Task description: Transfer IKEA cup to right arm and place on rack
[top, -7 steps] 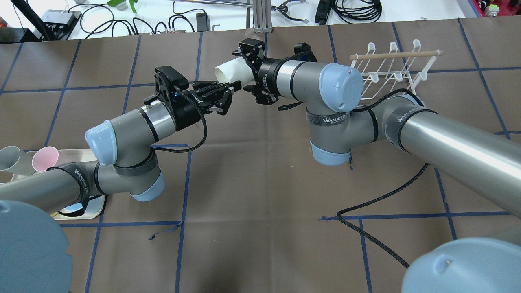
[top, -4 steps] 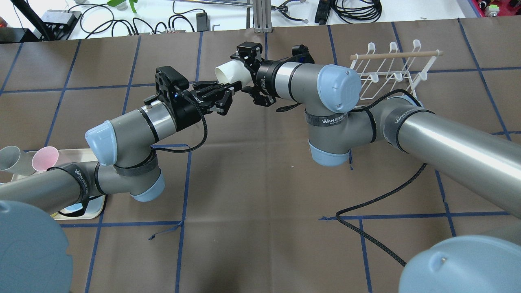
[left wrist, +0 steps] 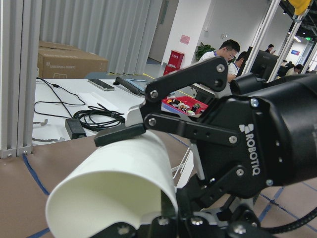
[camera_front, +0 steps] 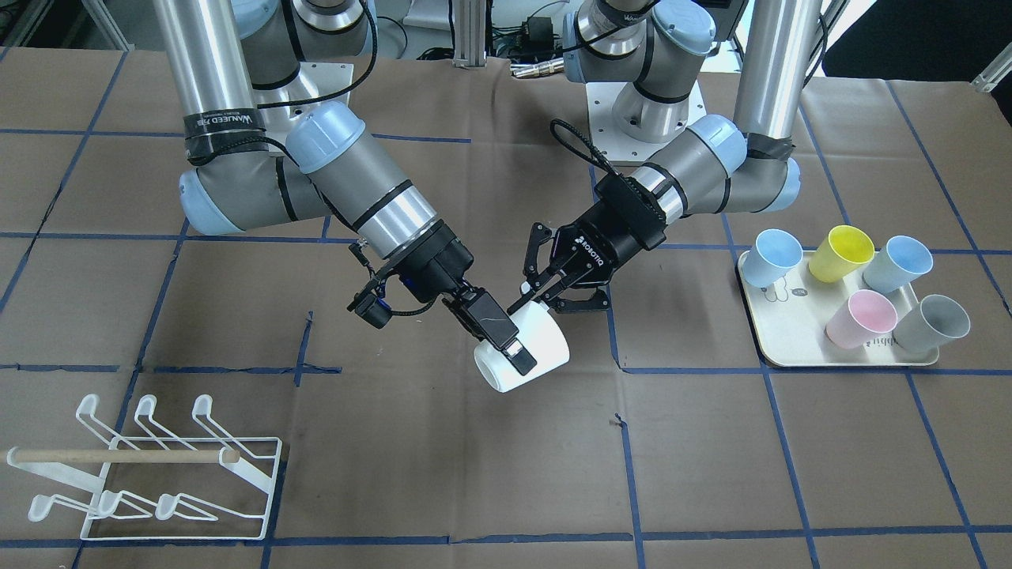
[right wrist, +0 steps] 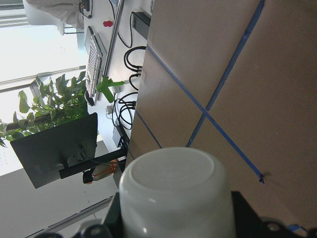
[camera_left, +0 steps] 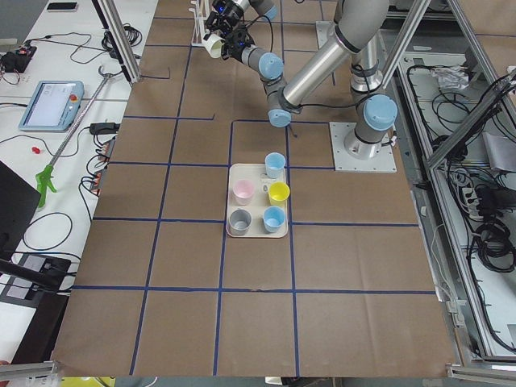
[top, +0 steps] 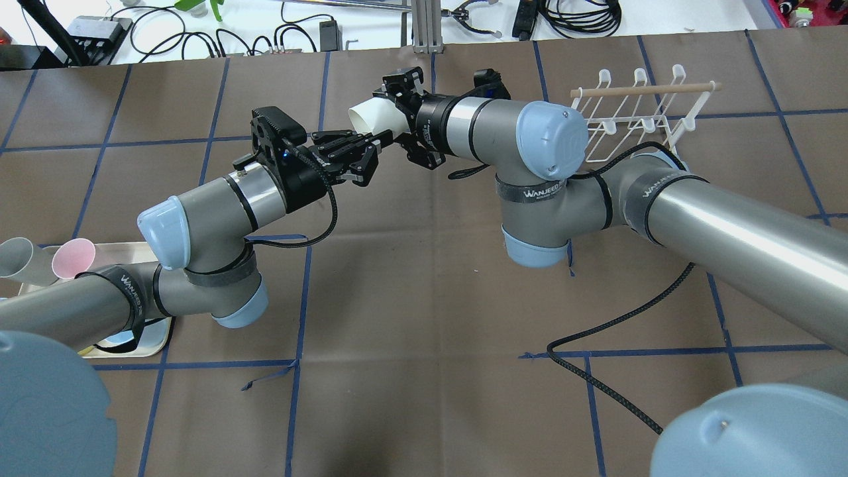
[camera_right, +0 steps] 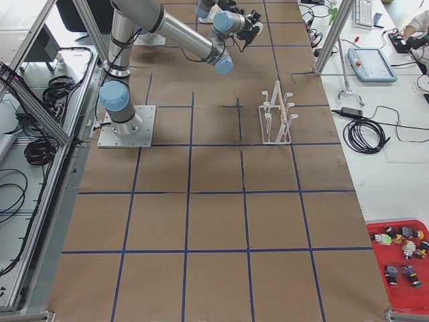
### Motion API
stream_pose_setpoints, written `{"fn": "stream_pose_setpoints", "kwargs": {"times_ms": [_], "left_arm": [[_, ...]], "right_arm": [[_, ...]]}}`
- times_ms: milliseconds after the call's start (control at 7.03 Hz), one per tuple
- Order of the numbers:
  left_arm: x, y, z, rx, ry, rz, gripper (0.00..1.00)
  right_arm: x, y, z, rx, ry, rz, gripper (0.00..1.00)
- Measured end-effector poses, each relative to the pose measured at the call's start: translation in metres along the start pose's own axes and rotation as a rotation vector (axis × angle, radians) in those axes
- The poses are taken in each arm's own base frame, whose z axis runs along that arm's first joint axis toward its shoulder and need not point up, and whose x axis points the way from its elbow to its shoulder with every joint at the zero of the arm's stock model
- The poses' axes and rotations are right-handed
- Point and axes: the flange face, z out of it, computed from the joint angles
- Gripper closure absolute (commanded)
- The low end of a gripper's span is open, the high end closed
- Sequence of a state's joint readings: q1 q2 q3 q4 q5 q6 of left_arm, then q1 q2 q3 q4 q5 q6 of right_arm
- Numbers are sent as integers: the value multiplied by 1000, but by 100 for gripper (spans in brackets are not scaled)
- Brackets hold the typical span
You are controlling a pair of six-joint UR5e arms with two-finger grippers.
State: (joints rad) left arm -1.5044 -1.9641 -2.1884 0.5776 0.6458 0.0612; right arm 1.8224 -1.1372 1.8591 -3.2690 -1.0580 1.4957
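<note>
The IKEA cup (camera_front: 541, 344) is white and hangs tilted above the table's middle, also seen in the overhead view (top: 376, 114). My right gripper (camera_front: 518, 352) is shut on its sides, one black finger lying across its wall. The right wrist view looks onto the cup's base (right wrist: 173, 193). My left gripper (camera_front: 553, 294) is shut on the cup's rim; overhead it (top: 363, 156) sits just below-left of the cup. The left wrist view shows the cup (left wrist: 124, 183) clamped by the other gripper. The white wire rack (camera_front: 253, 474) with its wooden dowel stands apart.
A cream tray (camera_front: 791, 359) on the left arm's side carries several coloured cups. A black braided cable (top: 616, 324) trails over the brown paper near the right arm. The rack (top: 629, 122) is behind the right arm's elbow in the overhead view.
The right gripper has closed on the white cup, which is still held by the left gripper. The left gripper stays shut and still.
</note>
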Motion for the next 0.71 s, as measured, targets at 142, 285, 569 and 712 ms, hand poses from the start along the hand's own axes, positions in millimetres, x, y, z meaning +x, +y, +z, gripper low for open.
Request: {"fn": "stream_pose_setpoints", "kwargs": {"times_ms": [142,285,569,712], "left_arm": [[-1,-1,-1,4,-11,-12,1],[-2,-2,-1,11,-18,-17,1],[-6,1,-10,25,-43,-19,1],[-10,10,-24,34,-75,-25,1]], "right_arm": [[-1,-1,0,1,0,0,67],[-1,-1,0,2,-1,0,68],[-4,-1,-2,3,-6,-3,77],[-5,-1,-2,5,-9,-7,78]]}}
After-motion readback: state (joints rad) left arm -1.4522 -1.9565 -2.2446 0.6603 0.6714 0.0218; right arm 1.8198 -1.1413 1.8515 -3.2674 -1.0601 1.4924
